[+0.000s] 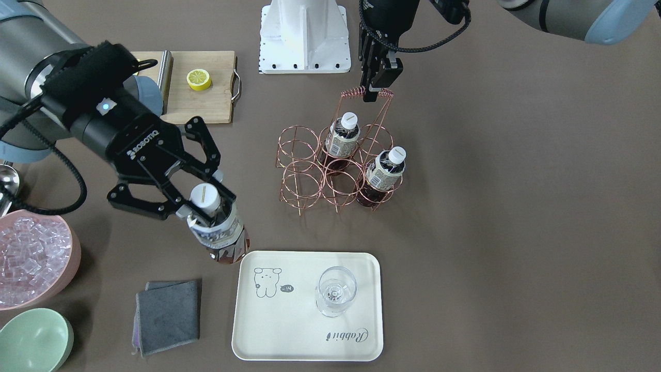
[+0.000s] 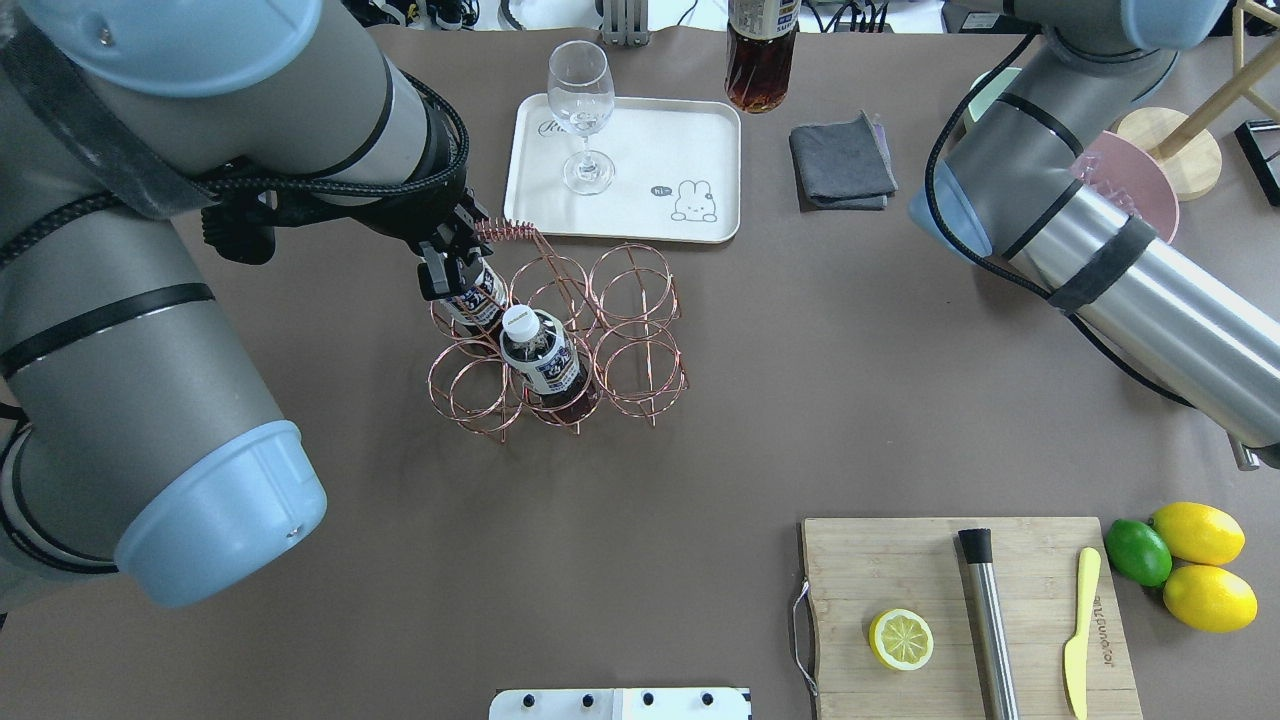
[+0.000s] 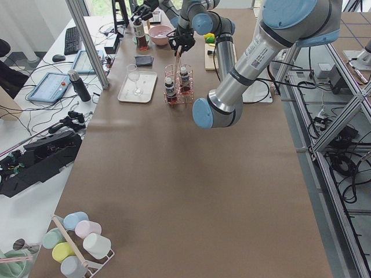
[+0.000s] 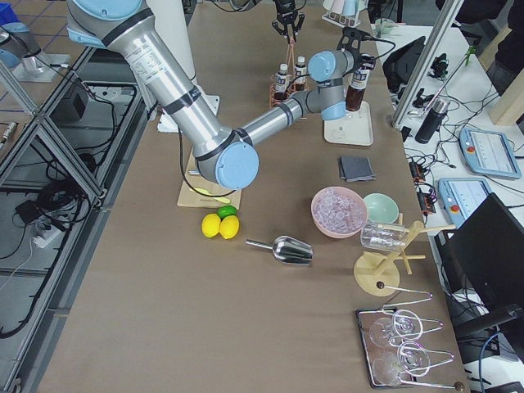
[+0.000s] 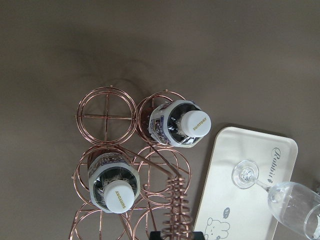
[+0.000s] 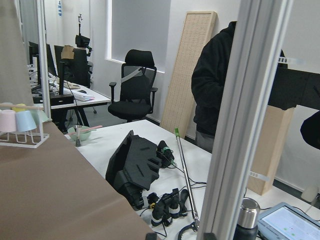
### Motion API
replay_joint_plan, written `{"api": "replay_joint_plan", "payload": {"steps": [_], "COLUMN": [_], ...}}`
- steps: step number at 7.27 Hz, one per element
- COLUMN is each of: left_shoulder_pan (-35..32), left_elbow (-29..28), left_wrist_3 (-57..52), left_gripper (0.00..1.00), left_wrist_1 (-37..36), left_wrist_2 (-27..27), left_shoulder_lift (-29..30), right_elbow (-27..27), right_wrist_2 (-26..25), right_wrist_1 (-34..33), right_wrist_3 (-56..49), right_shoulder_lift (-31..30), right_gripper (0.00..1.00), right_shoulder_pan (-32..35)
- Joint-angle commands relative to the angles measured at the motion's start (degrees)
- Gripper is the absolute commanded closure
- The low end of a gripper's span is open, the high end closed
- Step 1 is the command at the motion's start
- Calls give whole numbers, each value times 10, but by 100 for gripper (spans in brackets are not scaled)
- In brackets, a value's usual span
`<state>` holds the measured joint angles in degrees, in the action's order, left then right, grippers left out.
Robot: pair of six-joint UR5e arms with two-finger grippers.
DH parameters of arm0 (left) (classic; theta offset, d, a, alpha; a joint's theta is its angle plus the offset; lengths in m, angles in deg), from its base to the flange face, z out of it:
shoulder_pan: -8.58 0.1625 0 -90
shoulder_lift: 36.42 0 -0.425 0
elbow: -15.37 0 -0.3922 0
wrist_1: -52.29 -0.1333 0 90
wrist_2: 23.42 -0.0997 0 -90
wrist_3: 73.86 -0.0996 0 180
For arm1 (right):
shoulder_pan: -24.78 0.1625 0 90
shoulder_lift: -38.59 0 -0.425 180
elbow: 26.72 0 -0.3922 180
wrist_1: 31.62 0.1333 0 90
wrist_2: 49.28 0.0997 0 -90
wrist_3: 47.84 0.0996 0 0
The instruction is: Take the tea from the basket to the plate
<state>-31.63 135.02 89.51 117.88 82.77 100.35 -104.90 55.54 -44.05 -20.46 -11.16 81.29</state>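
My two large grey robot arms reach over a brown table. The right gripper [image 1: 206, 199], black with two fingers, has its jaws clamped on the top of a small clear plastic bottle of dark brown tea [image 1: 223, 236], at its white cap. This held bottle hangs just beside one corner of the cream-white rectangular tray [image 1: 289, 330] with the grey rabbit drawing. It looks lifted off the table and is not yet over or on the tray. The left gripper [image 1: 375, 89] has its jaws pinched together on the coiled handle [image 1: 353, 93] of the copper wire basket [image 1: 302, 161]. The basket stands near the tray without touching it.

I judge the task well past halfway, since the bottle is out of the basket and almost at the tray. What is left is to move it sideways over a bare part of the tray, clear of the stemmed clear glass [image 1: 335, 292] standing there. Then I set it down upright and let go.

Counts, large to small:
- Two arms.
- One tray.
- One basket with six round rings, two filled and four empty.
- Three tea bottles: the held bottle, plus a second tea bottle [image 1: 343, 135] and a third tea bottle [image 1: 386, 173] upright in the basket.
- One glass.
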Motion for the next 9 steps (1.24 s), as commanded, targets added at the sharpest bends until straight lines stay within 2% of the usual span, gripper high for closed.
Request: {"api": "replay_joint_plan", "payload": {"steps": [1, 3, 4, 5, 7, 9], "left_shoulder_pan": [-55, -93, -110, -118, -137, -202], "left_elbow": [5, 35, 43, 43, 22, -24], "left_wrist_3": [-17, -72, -114, -167, -260, -374], "left_gripper": [100, 100, 100, 100, 100, 100], "left_wrist_1": [-21, -53, -60, -59, -55, -49], "left_wrist_2": [44, 78, 78, 78, 75, 80], "left_shoulder_lift": [1, -11, -26, -45, -79, -84], "right_elbow": [126, 171, 195, 210, 230, 256], "right_wrist_2": [-65, -132, -173, -192, -222, -246], "right_wrist_1": [38, 65, 90, 102, 134, 168], "right_wrist_3": [0, 0, 0, 1, 3, 3], "right_shoulder_lift": [49, 62, 69, 73, 73, 72], "right_gripper": [100, 100, 100, 100, 100, 100], "right_shoulder_pan": [2, -38, -69, -89, -121, -141]}}
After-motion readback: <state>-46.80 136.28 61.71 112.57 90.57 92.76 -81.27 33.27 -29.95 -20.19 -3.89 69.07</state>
